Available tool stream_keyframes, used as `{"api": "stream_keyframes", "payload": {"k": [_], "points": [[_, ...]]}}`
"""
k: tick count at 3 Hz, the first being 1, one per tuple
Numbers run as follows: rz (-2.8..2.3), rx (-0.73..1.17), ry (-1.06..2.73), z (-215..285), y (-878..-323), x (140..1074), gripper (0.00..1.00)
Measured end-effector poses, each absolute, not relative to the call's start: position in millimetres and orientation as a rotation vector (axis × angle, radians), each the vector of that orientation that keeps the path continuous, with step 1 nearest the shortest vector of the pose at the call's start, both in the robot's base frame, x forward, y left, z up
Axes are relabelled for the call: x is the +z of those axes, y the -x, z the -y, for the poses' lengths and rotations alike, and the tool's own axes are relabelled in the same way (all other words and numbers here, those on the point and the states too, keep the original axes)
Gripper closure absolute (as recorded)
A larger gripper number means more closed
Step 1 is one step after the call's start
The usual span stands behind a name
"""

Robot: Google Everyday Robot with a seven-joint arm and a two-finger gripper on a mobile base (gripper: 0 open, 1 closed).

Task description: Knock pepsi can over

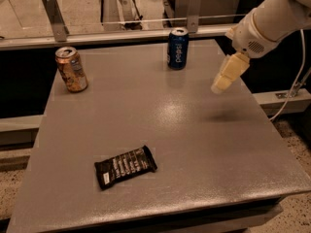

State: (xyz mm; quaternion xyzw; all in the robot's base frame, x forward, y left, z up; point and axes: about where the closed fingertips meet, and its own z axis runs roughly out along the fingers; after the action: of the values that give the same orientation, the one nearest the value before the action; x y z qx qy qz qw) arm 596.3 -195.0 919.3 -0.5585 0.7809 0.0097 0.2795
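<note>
Grey matte table is carrying three items.
Dark blue aluminium pepsi can is standing upright near far edge; orange-tan patterned can is standing far left; black wrapped snack bar is lying flat front left; cream gripper is hovering over right side.

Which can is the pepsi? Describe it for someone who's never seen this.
On the grey table, look along the far edge. The pepsi can stands upright there, right of centre, the gripper hovering to its right. It is dark blue with white lettering; the orange-tan can stands far left.
</note>
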Motion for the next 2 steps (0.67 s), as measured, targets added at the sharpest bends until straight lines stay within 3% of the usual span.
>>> {"api": "stream_keyframes", "payload": {"k": [2], "points": [[-1.965, 0.24, 1.234, 163.9, -700.5, 900.0, 0.0]]}}
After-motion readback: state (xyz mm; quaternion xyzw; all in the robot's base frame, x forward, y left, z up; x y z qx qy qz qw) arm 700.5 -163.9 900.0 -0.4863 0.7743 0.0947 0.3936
